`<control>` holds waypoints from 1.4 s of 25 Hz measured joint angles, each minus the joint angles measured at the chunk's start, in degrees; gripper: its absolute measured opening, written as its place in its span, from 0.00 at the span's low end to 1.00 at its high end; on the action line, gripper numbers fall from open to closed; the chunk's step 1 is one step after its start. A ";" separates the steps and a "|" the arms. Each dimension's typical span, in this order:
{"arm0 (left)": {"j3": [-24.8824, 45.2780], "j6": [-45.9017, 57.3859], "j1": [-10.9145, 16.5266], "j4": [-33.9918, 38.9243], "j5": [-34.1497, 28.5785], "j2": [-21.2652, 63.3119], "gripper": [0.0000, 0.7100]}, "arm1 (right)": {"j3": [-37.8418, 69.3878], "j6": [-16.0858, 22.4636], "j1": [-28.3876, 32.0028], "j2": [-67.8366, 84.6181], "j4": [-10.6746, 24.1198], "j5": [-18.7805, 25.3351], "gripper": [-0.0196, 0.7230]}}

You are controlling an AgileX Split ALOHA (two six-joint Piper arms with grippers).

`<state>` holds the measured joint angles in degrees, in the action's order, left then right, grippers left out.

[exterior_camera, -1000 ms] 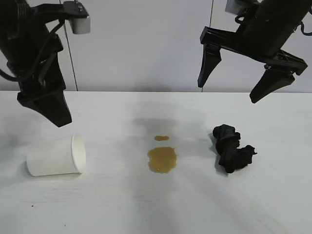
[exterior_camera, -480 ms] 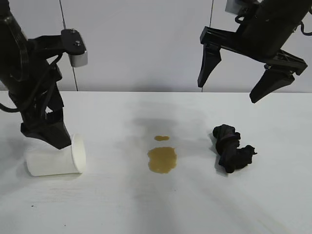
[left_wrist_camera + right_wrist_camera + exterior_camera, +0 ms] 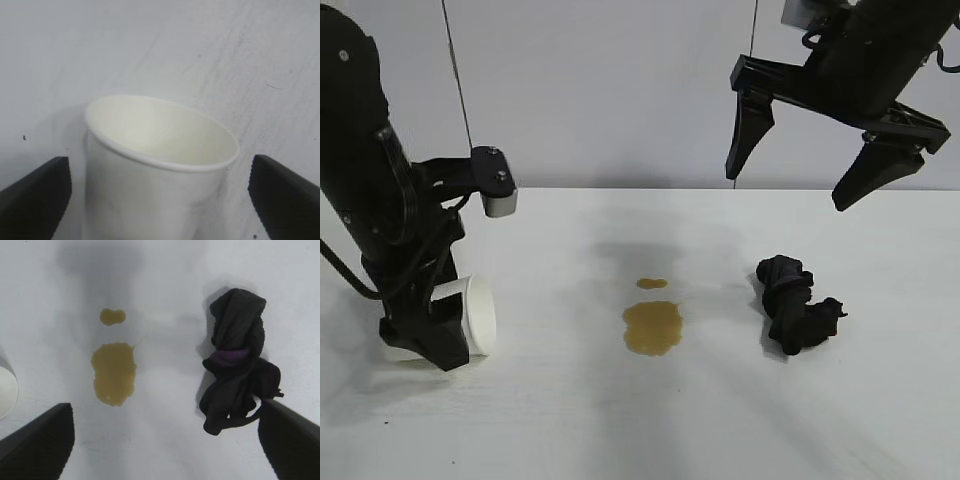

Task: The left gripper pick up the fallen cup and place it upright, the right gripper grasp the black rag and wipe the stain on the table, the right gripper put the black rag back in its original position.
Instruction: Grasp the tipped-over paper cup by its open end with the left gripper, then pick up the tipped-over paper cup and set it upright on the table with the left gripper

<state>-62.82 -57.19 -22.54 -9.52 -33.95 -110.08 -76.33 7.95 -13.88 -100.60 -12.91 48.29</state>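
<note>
The white paper cup (image 3: 478, 315) lies on its side at the table's left, mouth facing right. My left gripper (image 3: 425, 335) is down over it, open, with one finger on each side of the cup body (image 3: 150, 190); most of the cup is hidden behind the arm in the exterior view. The yellowish-brown stain (image 3: 653, 327) with a smaller spot (image 3: 652, 283) sits mid-table; it also shows in the right wrist view (image 3: 114, 372). The black rag (image 3: 794, 305) lies to its right, also seen from the right wrist (image 3: 236, 362). My right gripper (image 3: 818, 160) hangs open high above the rag.
The white table (image 3: 620, 420) runs to a grey wall at the back. The cup's rim (image 3: 6, 392) shows at the edge of the right wrist view.
My left arm has come down from above the table onto the cup, its fingers now straddling it. The right arm, the rag and the stain have not moved.
</note>
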 joint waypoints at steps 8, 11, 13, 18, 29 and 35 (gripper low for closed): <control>0.00 -1.02 0.00 0.05 1.42 0.00 0.71 | 0.00 -0.11 0.00 0.00 0.00 -0.06 0.96; 0.00 -2.13 0.00 0.18 1.46 0.00 0.69 | 0.00 -0.12 0.00 0.00 0.00 -0.06 0.96; 0.00 -2.55 0.00 -0.41 1.94 0.05 0.68 | 0.00 -0.12 0.00 0.00 0.00 -0.06 0.96; 0.00 -10.29 0.00 -7.47 2.96 2.71 0.68 | 0.00 -0.28 0.00 0.00 0.00 -0.06 0.96; 4.29 -62.10 13.34 -65.11 -9.64 8.08 0.67 | 0.00 -0.28 0.00 0.00 0.00 -0.06 0.96; 13.62 -86.94 24.69 -86.12 -26.38 5.44 0.67 | 0.00 -0.28 0.00 0.00 0.00 -0.06 0.96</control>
<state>-49.20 -144.13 2.15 -95.65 -60.33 -104.64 -76.33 7.67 -13.88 -100.60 -12.91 48.23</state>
